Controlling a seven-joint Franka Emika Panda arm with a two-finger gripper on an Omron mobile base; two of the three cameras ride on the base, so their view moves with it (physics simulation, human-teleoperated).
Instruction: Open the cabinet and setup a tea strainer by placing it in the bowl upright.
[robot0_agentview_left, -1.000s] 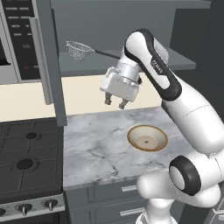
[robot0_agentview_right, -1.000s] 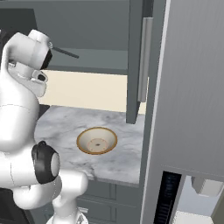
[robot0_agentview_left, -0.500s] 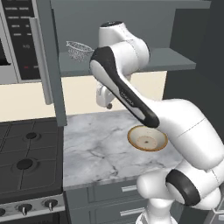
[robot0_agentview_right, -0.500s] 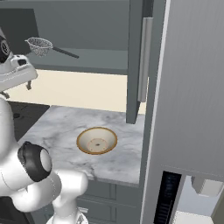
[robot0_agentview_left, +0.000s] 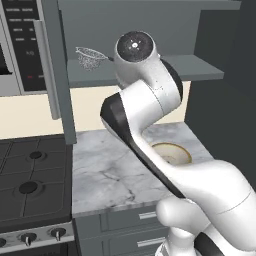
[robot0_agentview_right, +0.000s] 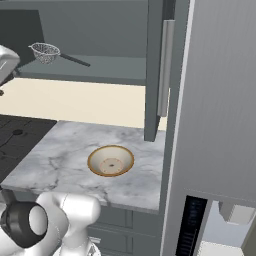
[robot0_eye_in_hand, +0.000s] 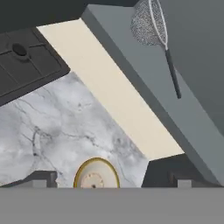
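The cabinet (robot0_agentview_left: 60, 75) stands open, its door (robot0_agentview_right: 154, 75) swung out over the counter. On its grey shelf lies the tea strainer (robot0_agentview_left: 90, 57) (robot0_agentview_right: 47, 51), a wire mesh cup with a thin dark handle; in the hand view the tea strainer (robot0_eye_in_hand: 151, 24) is at the top right. The bowl (robot0_agentview_right: 111, 161) sits on the marble counter, half hidden behind my arm in the left base view (robot0_agentview_left: 172, 152). My gripper (robot0_eye_in_hand: 111, 181) is open with nothing between its fingertips (robot0_eye_in_hand: 41, 178). It hangs high over the counter and in front of the shelf, apart from the strainer, with the bowl (robot0_eye_in_hand: 96, 175) under it.
A black stove (robot0_agentview_left: 30, 185) (robot0_eye_in_hand: 26, 61) adjoins the counter (robot0_agentview_right: 60, 155) on the left. A microwave (robot0_agentview_left: 20, 45) hangs beside the open left door. A tall grey panel (robot0_agentview_right: 220, 100) bounds the right side. Drawers (robot0_agentview_left: 125, 225) sit below the counter.
My arm has swung up and round, but the hand is still over the counter's middle. The gripper stayed open. Strainer and bowl have not moved.
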